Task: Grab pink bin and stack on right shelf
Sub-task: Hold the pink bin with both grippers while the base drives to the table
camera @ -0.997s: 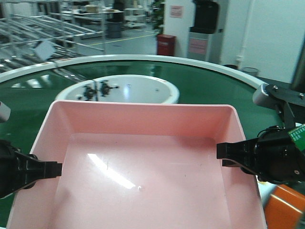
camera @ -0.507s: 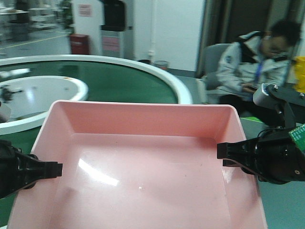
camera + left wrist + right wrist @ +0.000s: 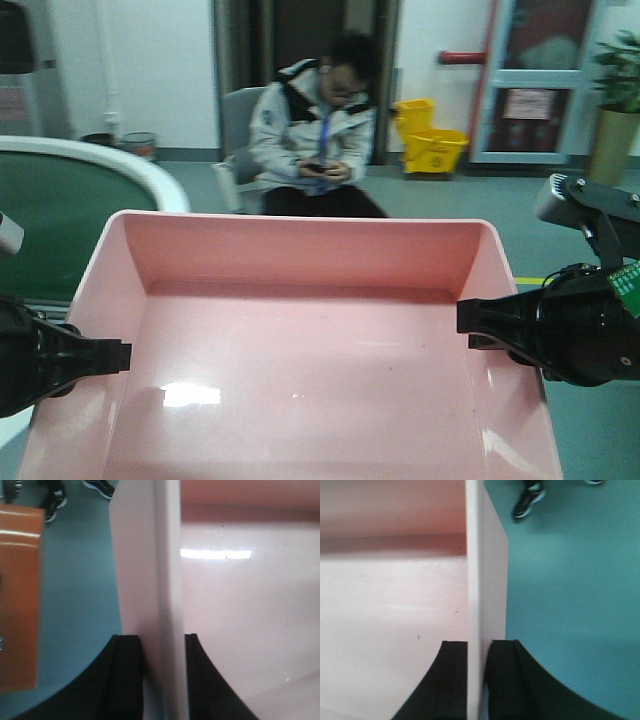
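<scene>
The pink bin (image 3: pixel 300 350) is held up in front of me, empty, filling the lower front view. My left gripper (image 3: pixel 112 355) is shut on its left wall, one finger inside and one outside, as the left wrist view (image 3: pixel 162 645) shows. My right gripper (image 3: pixel 472 325) is shut on its right wall in the same way, as the right wrist view (image 3: pixel 479 650) shows. The bin's floor also shows in the left wrist view (image 3: pixel 240 605) and the right wrist view (image 3: pixel 385 605). The right shelf is out of view.
A seated person (image 3: pixel 315 140) is straight ahead beyond the bin. The green conveyor's curved end (image 3: pixel 60 190) is at the left. A yellow mop bucket (image 3: pixel 430 140) and a potted plant (image 3: pixel 615 110) stand at the back right. An orange base panel (image 3: pixel 17 595) lies below left.
The whole scene has swept leftward across the view: the conveyor has slid off to the left and the seated person has come to the centre. The bin stays gripped the same way.
</scene>
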Tool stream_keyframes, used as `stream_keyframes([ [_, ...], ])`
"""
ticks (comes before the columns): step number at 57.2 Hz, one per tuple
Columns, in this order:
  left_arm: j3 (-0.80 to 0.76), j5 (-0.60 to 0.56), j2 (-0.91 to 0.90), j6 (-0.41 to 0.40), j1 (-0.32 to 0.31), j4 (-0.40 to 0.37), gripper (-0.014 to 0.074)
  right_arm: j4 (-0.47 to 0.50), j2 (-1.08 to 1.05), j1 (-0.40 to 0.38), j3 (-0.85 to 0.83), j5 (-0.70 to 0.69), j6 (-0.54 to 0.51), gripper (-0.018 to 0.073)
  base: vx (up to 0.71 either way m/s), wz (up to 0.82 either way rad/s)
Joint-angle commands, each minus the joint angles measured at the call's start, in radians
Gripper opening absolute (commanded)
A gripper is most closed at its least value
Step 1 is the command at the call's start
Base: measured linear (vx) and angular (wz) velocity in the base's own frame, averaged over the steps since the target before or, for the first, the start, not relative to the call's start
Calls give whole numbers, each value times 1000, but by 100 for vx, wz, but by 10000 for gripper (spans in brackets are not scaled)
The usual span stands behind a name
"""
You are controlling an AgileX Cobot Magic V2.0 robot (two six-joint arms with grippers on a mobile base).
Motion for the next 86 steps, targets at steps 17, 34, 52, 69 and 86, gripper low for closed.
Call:
stream_keyframes([
  [17, -27, -66, -28, -10, 11, 4, -1, -64, -32, -18, -30, -102, 1, -9, 16, -62],
  [34, -27, -66, -28, -10, 11, 4, -1, -64, -32, -18, -30, -102, 1, -9, 22, -51],
  [52, -27, -66, -28, -10, 11, 4, -1, -64, -32, -18, -30, -102, 1, -9, 26, -38],
  [69, -27, -66, -28, -10, 11, 4, -1, -64, -32, -18, -30, -102, 1, -9, 30, -21],
  [86, -27, -66, -28, -10, 11, 4, -1, -64, -32, -18, -30, -102, 1, -9, 36, -11],
])
